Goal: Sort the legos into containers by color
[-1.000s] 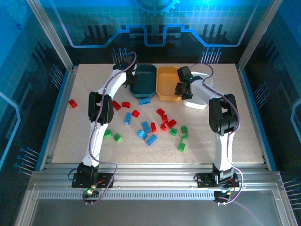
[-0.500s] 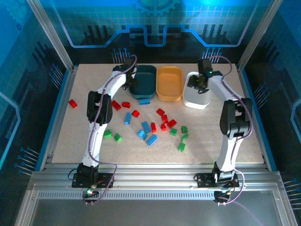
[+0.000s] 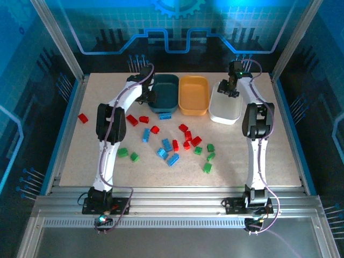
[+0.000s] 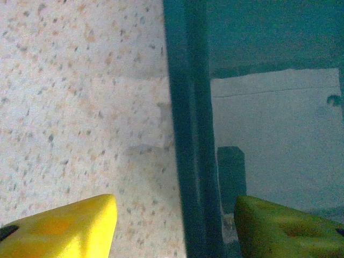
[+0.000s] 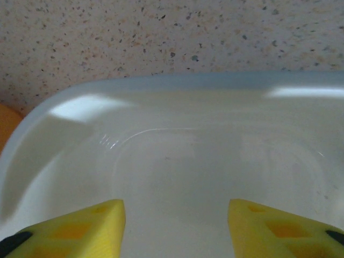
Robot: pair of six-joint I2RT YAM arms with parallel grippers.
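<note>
Shows 3 tubs in a row by the far edge of the desk [image 3: 279, 150]: dark teal tub [image 3: 167, 88] nearest the left edge, yellow-orange tub [image 3: 193, 97] in the middle, white tub [image 3: 228, 110] nearest the right edge.

Holds the left claw [image 3: 149, 97] at the teal tub's left wall, jaws apart and straddling the rim. Puts 1 yellow finger [image 4: 64, 226] over bare speckled desk and the other [image 4: 285, 231] on the tub's side, where it looks green.

Hangs the right claw [image 3: 230, 90] over the far end of the white tub, jaws apart, fingers [image 5: 70, 226] spread above the pale tub floor.

Finds the legos loose around the middle of the desk: red ones [image 3: 183, 128], blue ones [image 3: 166, 144], and green ones [image 3: 207, 167] toward the near edge. Places 1 red lego [image 3: 83, 117] alone by the left edge and 1 blue lego [image 3: 165, 115] just against the teal tub's near wall.

Cannot tell what the small dark block [image 4: 231, 172] on the teal tub's side is.
</note>
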